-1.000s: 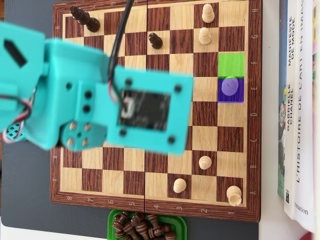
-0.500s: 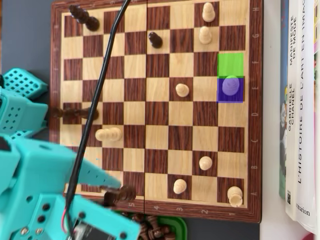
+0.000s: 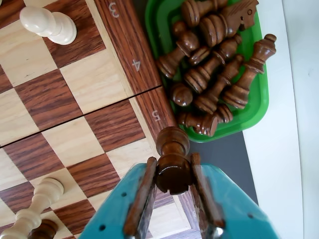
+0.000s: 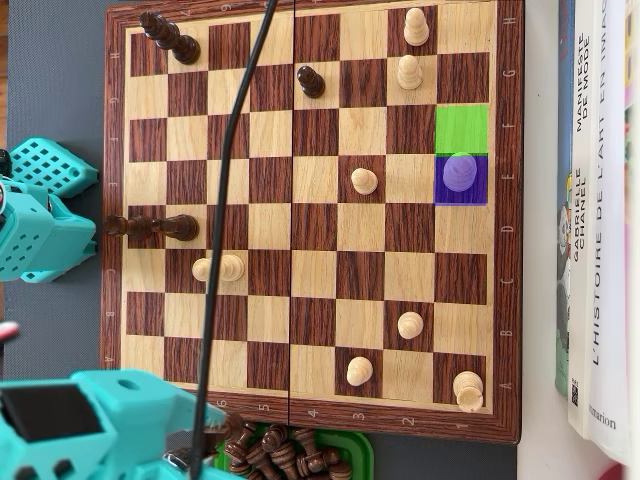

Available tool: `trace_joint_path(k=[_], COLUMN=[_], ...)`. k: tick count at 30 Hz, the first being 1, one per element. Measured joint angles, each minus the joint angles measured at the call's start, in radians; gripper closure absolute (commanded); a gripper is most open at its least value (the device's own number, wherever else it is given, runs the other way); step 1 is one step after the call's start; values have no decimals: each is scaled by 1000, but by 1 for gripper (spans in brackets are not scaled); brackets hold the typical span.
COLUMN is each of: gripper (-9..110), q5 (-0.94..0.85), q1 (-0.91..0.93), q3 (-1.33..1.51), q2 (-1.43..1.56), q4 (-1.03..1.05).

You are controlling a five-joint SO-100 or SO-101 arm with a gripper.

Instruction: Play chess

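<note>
Seemingly mid-capture, the gripper (image 3: 172,199) clamps a dark piece (image 3: 172,164) near the green tray (image 3: 254,107), lower centre of the wrist view, not yet dropped in.

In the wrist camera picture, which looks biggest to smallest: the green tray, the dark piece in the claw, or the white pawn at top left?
1. Green tray.
2 and 3. Dark piece in the gripper and white pawn look alike; the dark piece sits nearer the camera, so unranked.

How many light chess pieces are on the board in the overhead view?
8: two at the top right, one in the middle, one on the purple square, one lying left, three bottom right. The arm may hide others.
</note>
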Motion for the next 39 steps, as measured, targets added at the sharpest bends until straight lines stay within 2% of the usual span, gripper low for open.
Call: trace_joint_path(k=[12, 21, 26, 39], gripper=[96, 96, 90, 89], q5=[-66, -66, -66, -66], q1=[-2, -11, -15, -48], q3=[-272, -281, -281, -281], q2=[-267, -273, -273, -273], q4=[0, 0, 0, 0])
